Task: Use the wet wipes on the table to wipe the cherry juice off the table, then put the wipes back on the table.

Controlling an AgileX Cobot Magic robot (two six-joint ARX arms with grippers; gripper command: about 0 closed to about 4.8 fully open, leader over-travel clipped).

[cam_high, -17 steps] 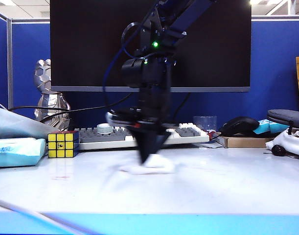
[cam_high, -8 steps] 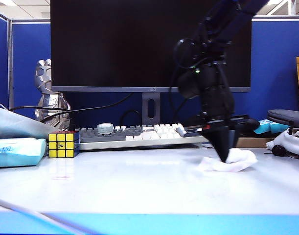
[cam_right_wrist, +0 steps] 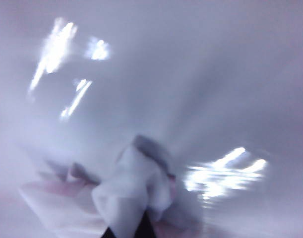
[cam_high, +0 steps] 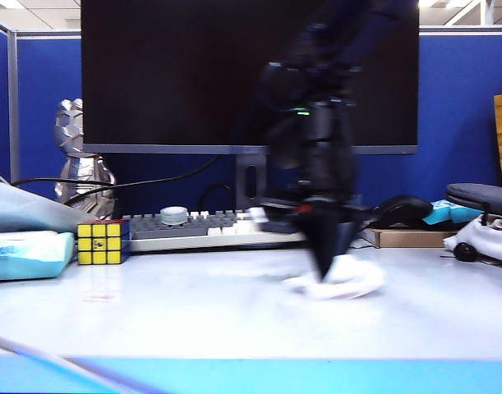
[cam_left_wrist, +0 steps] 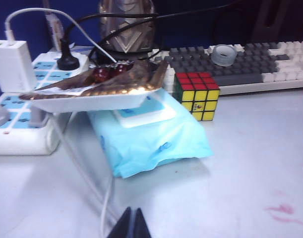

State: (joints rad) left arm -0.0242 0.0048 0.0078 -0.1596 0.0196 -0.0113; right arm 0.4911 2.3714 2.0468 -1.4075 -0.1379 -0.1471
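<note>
Nearest to me is the white surface (cam_high: 152,320) with its light-blue front edge. My right arm is motion-blurred in the exterior view, so its outline is hard to make out. The right gripper (cam_high: 322,264) points straight down, jaws together and clamped on the wet wipes (cam_high: 339,279), a crumpled white lump pressed onto the surface directly under the tips. My right wrist view is smeared too: I see only the wet wipes (cam_right_wrist: 126,196), faintly pink at the edges, bunched around the dark jaw tips against glare.

The left gripper (cam_left_wrist: 132,227) is cut off at the frame edge; its jaws are together, holding nothing, above the surface. Off to one side of it lie faint pink streaks of cherry juice (cam_left_wrist: 282,212). Beyond its tips sits a light-blue tissue pack (cam_left_wrist: 151,139), then a colour cube (cam_left_wrist: 197,95), with the keyboard (cam_left_wrist: 250,64) farthest back.
</note>
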